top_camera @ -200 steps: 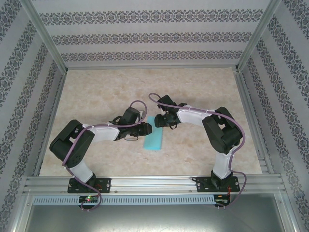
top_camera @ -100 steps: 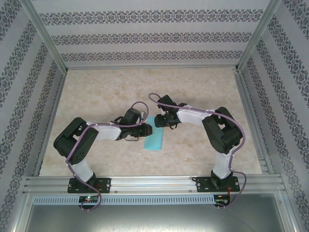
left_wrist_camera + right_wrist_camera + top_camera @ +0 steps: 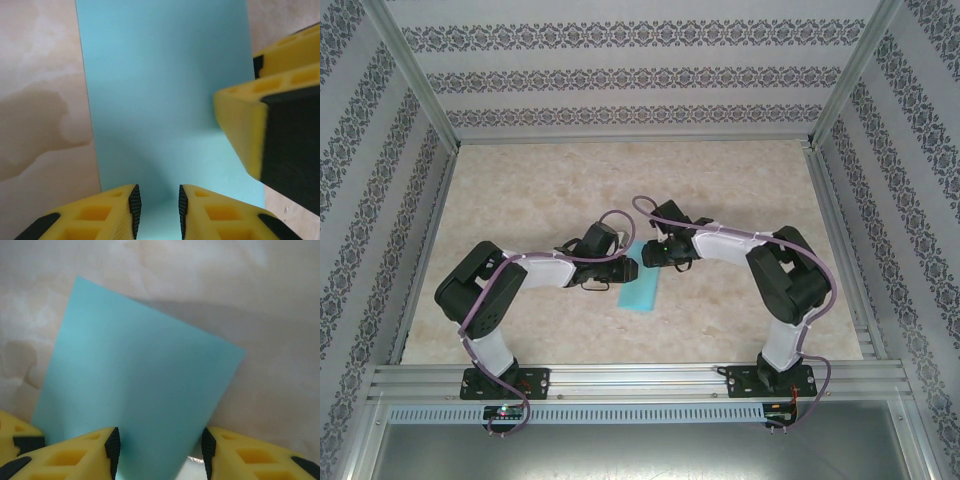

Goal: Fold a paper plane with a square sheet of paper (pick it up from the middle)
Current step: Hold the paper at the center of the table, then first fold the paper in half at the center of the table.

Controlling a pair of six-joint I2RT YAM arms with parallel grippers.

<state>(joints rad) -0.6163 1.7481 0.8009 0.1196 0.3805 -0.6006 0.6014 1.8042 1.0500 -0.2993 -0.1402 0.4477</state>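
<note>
The square sheet of paper lies flat on the table as a narrow light-cyan oblong, slanted slightly. A paper plane is out of view. My left gripper hovers low over the sheet's far left edge. In the left wrist view the left gripper is open by a narrow gap, with the paper showing under it and nothing pinched. My right gripper sits at the sheet's far end, tip to tip with the left. The right gripper is about half open, straddling the paper.
The right gripper's yellow finger crowds the left wrist view from the right. A left finger shows at the bottom left of the right wrist view. The marbled beige table is fenced by aluminium rails and patterned walls.
The left arm has crept a little to the right, toward the paper. The right gripper's jaws have widened slightly. The paper has not moved.
</note>
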